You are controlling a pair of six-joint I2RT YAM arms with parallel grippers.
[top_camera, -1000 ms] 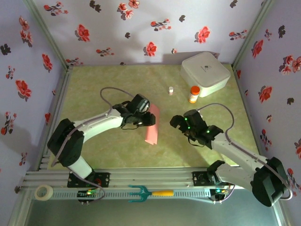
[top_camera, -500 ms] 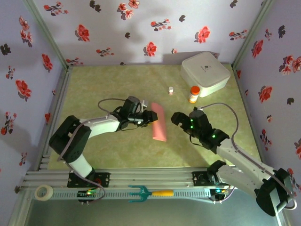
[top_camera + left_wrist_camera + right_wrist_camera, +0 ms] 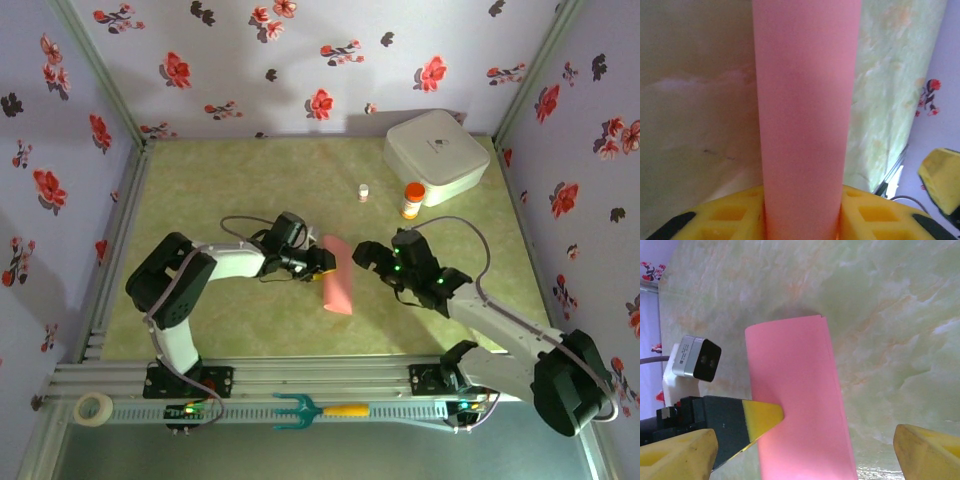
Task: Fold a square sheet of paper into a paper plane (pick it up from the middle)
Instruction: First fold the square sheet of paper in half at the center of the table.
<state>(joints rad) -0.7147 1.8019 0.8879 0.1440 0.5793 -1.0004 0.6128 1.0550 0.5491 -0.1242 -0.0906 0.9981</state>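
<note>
The square sheet of paper is salmon pink and bent over into a narrow rounded strip, lying at the table's middle. My left gripper is shut on its left side. In the left wrist view the paper rises between the yellow pads. My right gripper hovers right of the strip, open. In the right wrist view the paper lies between my wide-apart fingertips, and the left gripper's yellow pad presses its edge. A paper plane is out of view.
A white rounded box sits at the back right, with an orange bottle and a small white vial in front of it. A teal fork and a tape roll lie on the front rail.
The left gripper has carried the paper slightly right and down toward the table. The right gripper has moved left up to the strip, its jaws a little narrower.
</note>
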